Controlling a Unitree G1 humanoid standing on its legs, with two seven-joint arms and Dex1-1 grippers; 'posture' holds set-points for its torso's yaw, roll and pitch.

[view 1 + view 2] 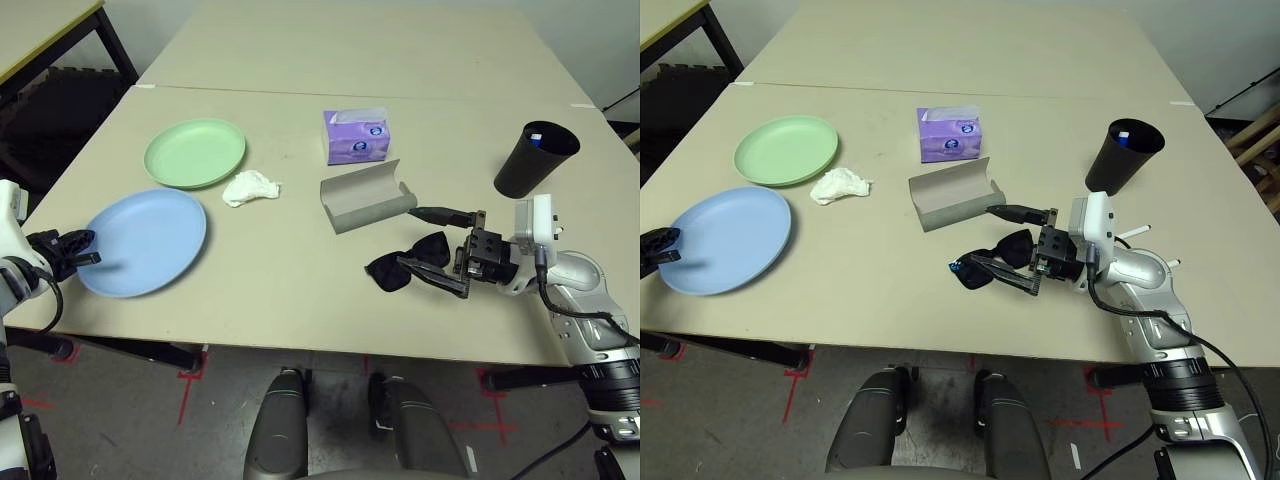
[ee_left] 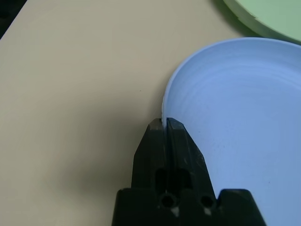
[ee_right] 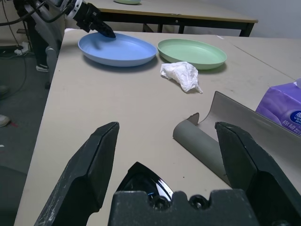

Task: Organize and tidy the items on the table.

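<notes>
- While the left gripper [image 2: 164,126] sits at the table's left edge, its two black fingers are pinched together on the near-left rim of the round light blue plastic plate [image 1: 145,241]; the wrist view shows the thin rim caught between the fingertips.
- Light blue plate lies at the near-left of the large beige matte tabletop [image 1: 300,290]; the round pale green plate [image 1: 195,152] sits just beyond it, the two close but apart.
- Crumpled white tissue [image 1: 249,187] lies just right of the green plate.
- Grey oblong glasses case [image 1: 365,199], lid open, rests mid-table; a purple tissue box [image 1: 355,137] stands just behind it.
- Right gripper [image 1: 440,246] points leftward, level, fingers spread wide with nothing between them.
- Black sunglasses [image 1: 405,262] lie just in front of the case, directly below and beside the right gripper's fingers; contact cannot be told.
- Black tapered cup [image 1: 534,158] stands upright at far right, with something white and blue inside.
</notes>
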